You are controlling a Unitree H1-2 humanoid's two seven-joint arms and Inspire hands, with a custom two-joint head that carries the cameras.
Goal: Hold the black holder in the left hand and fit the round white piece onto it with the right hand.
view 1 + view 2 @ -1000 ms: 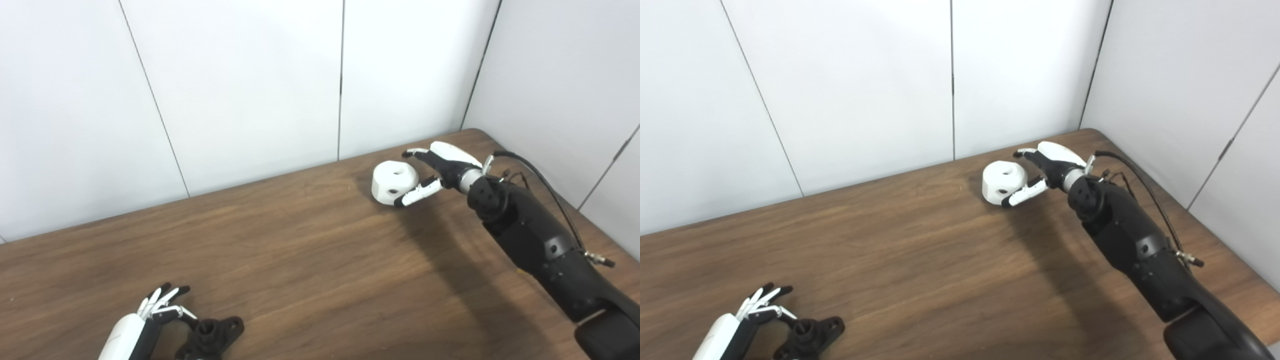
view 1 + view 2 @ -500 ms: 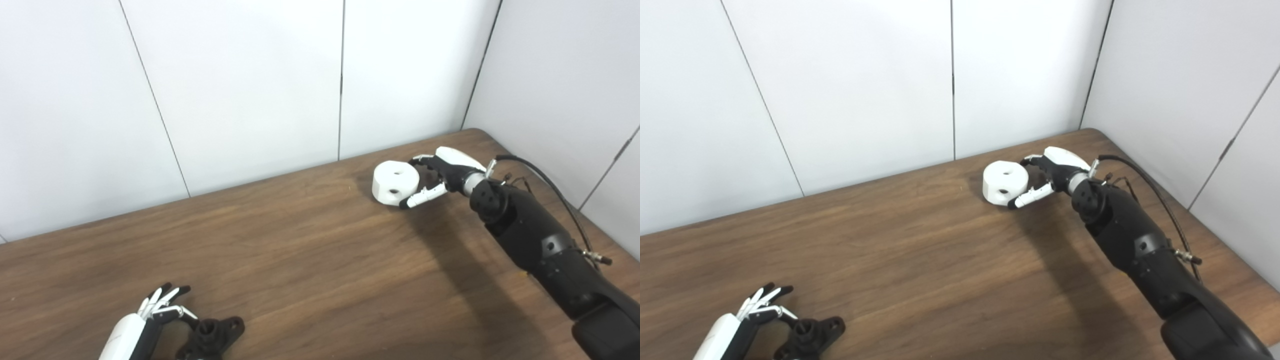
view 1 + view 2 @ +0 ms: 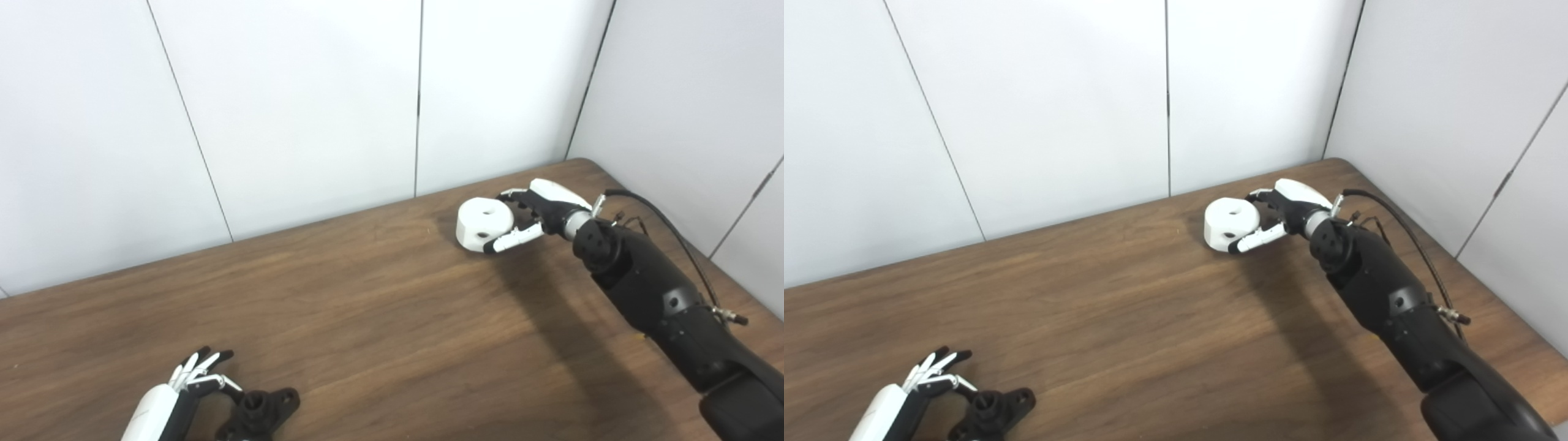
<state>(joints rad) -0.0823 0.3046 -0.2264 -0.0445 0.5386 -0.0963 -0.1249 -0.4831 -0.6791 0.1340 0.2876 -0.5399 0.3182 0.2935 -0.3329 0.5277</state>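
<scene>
A long wooden table (image 3: 367,318) fills the scene, backed by white wall panels (image 3: 294,104) on the far side and the right. The right arm (image 3: 661,300) — black, with a cable looped along it — reaches from the near right corner toward the far right part of the table. At its end the right hand (image 3: 539,211) curls around the right side of the round white piece (image 3: 484,223): its fingers lie at the piece's far edge and its thumb against the near side, but I cannot tell whether the grip has closed firmly. The piece rests on the table near the far wall. At the near left edge, the left hand (image 3: 184,386) sits with its fingers spread and holds nothing — just to its right lies the black holder (image 3: 260,413) on the table, close to the thumb, contact unclear.
</scene>
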